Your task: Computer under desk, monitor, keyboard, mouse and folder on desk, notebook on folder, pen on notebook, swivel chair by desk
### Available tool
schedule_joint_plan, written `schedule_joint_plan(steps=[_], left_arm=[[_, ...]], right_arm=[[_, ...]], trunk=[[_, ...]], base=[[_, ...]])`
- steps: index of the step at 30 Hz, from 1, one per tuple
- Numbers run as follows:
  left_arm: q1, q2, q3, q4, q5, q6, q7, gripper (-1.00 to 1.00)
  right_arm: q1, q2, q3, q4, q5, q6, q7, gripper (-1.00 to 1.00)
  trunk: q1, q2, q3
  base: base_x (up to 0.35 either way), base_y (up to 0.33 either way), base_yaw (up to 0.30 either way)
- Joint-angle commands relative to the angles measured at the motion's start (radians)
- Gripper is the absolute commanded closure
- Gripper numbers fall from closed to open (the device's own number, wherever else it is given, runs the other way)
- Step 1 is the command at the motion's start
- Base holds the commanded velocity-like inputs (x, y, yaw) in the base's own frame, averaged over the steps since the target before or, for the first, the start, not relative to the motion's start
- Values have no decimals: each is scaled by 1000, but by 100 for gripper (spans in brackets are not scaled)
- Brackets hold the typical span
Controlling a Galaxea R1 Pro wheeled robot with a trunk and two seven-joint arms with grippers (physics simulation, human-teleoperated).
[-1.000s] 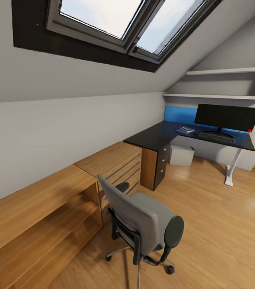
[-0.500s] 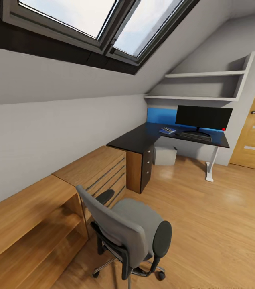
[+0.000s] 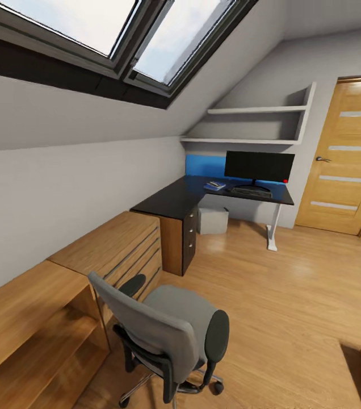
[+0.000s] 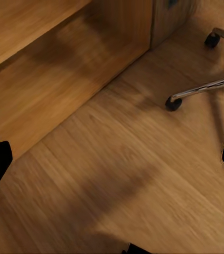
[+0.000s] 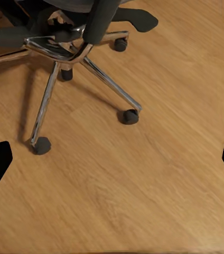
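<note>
We judge the task mostly done — monitor (image 3: 259, 165) and keyboard (image 3: 251, 192) sit on the far tabletop (image 3: 169, 199), computer (image 3: 213, 220) beneath it, while the swivel chair (image 3: 166, 329) stands well apart — both claws spread, holding nothing.

Light: we see bright daylight from the roof windows (image 3: 118, 40).
Shadows: soft ones lie on the floor (image 3: 294, 307) under the chair (image 3: 163, 329).
Glare: a pale sheen on the far floor near the door (image 3: 345, 159).
Blur: our left wrist view looks smeared.
Distortion: walls bend at the head view's edges.
</note>
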Motion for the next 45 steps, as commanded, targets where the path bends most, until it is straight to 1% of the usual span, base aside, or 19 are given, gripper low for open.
schedule_joint_plan(steps=[1, 30, 39, 45], left_arm=[[1, 0, 0, -2, 5, -1, -2, -100], [1, 1, 0, -2, 5, -1, -2, -100], [1, 1, 0, -2, 5, -1, -2, -100], [1, 1, 0, -3, 5, -1, -2, -100]], right_arm=[[-1, 1, 9, 2, -2, -3, -6, -100], [-1, 1, 9, 2, -2, -3, -6, -100], [-1, 1, 10, 2, -2, -2, -6, -100], [-1, 3, 10, 2, -3, 0, -7, -100]], trunk=[[0, -1, 0], [0, -1, 29], [0, -1, 37], [0, -1, 41]], base=[[7, 30, -274], [72, 65, -273], [73, 219, -272], [-105, 269, -273]])
